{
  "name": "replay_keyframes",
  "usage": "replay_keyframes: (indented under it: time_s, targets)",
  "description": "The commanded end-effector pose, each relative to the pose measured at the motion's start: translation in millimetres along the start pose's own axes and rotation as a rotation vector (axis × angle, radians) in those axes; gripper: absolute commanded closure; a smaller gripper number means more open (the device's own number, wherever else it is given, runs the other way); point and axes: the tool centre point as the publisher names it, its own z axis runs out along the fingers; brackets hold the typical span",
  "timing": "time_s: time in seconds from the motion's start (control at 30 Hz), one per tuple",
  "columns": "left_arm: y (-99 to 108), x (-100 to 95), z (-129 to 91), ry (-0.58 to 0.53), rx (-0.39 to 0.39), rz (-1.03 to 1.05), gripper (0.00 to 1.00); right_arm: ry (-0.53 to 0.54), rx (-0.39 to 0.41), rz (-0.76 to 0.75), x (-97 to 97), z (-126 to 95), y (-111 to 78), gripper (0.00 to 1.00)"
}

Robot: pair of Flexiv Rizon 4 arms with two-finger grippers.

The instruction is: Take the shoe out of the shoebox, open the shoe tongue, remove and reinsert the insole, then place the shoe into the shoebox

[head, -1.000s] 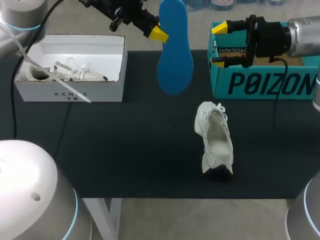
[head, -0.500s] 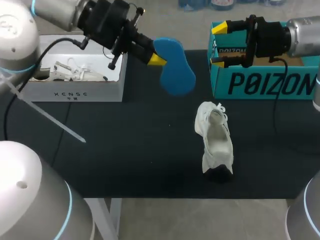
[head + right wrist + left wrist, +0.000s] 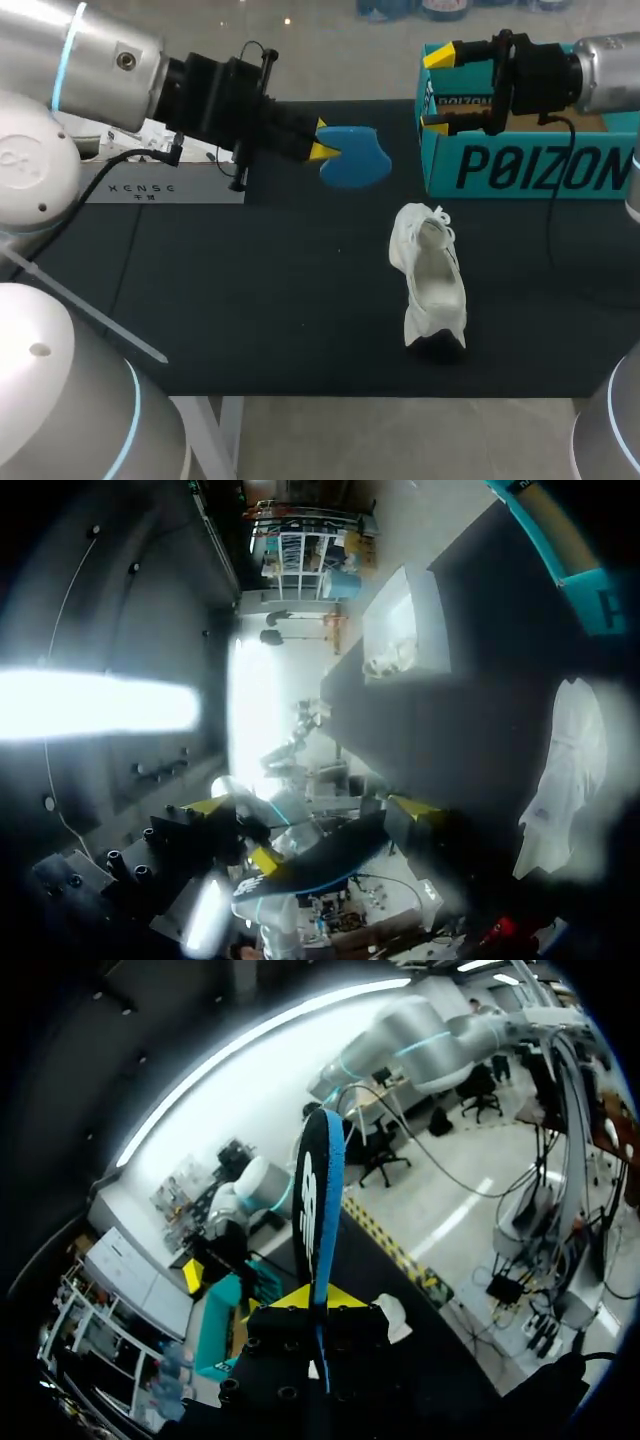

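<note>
The left end effector is shut tight on the blue insole. It pinches one end, and the rest of the insole sticks out ahead of the fingers. In the left wrist view the insole stands on its thin edge between the two yellow tips. The white shoe sits on the black surface, out of both boxes. It is off to one side of the left end effector and well apart from the insole. We can see down into the shoe from above. The right end effector is wide open and holds nothing. Its two yellow tips are at the end of the teal shoebox, and they point toward the left end effector. The shoe lies on the surface to one side of the right end effector, not between its fingers. A white box sits behind the left end effector, and the arm hides most of it.
</note>
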Motion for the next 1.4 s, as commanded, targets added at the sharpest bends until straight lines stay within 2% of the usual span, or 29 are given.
replay_keyframes:
  time_s: [0.03,0.7,0.73,0.8,0.83,0.87,0.9,0.97,1.0,1.07,1.13,1.27,1.3,1.4]
  targets:
    - [0.6,5.3,0.0,-0.072,-0.001,0.001,1.0,0.0,0.0,0.001,-0.5,0.8,0.8,0.0]
    - [0.6,5.3,0.0,-0.072,-0.001,0.001,1.0,0.0,0.0,0.001,-0.5,0.8,0.8,0.0]
    - [-3.6,-6.2,-2.4,-0.133,-0.015,0.103,1.0,0.0,0.0,0.001,-0.5,0.8,0.8,0.0]
    - [-6.9,-16.1,-7.7,-0.141,-0.123,0.2,1.0,0.0,0.0,0.001,-0.5,0.8,0.8,0.0]
    - [-8.0,-22.9,-10.7,-0.227,-0.109,0.263,1.0,0.0,0.0,0.001,-0.5,0.8,0.8,0.0]
    - [-9.5,-26.7,-13.6,-0.249,-0.136,0.302,1.0,0.0,0.0,0.001,-0.5,0.8,0.8,0.0]
    - [-9.1,-29.4,-17.0,-0.252,-0.213,0.36,1.0,0.0,0.0,0.001,-0.5,0.8,0.8,0.0]
    - [-11.2,-35.6,-23.3,-0.365,-0.165,0.418,1.0,0.0,0.0,0.001,-0.5,0.8,0.8,0.0]
    - [-10.9,-36.8,-24.9,-0.363,-0.204,0.46,1.0,0.0,0.0,0.001,-0.5,0.8,0.8,0.0]
    - [-10.3,-39.3,-27.8,-0.405,-0.187,0.521,1.0,0.0,0.0,0.001,-0.5,0.8,0.8,0.0]
    - [-9.5,-40.0,-28.0,-0.421,-0.184,0.585,1.0,0.0,0.0,0.001,-0.5,0.8,0.8,0.0]
    - [-11.6,-38.6,-23.0,-0.444,-0.089,0.702,1.0,0.0,0.0,0.001,-0.5,0.8,0.8,0.0]
    - [-11.6,-38.6,-21.7,-0.438,-0.096,0.734,1.0,0.0,0.0,0.001,-0.5,0.8,0.8,0.0]
    - [-7.3,-38.0,-15.8,-0.448,-0.025,0.75,1.0,0.0,0.0,0.001,-0.5,0.8,0.8,0.0]
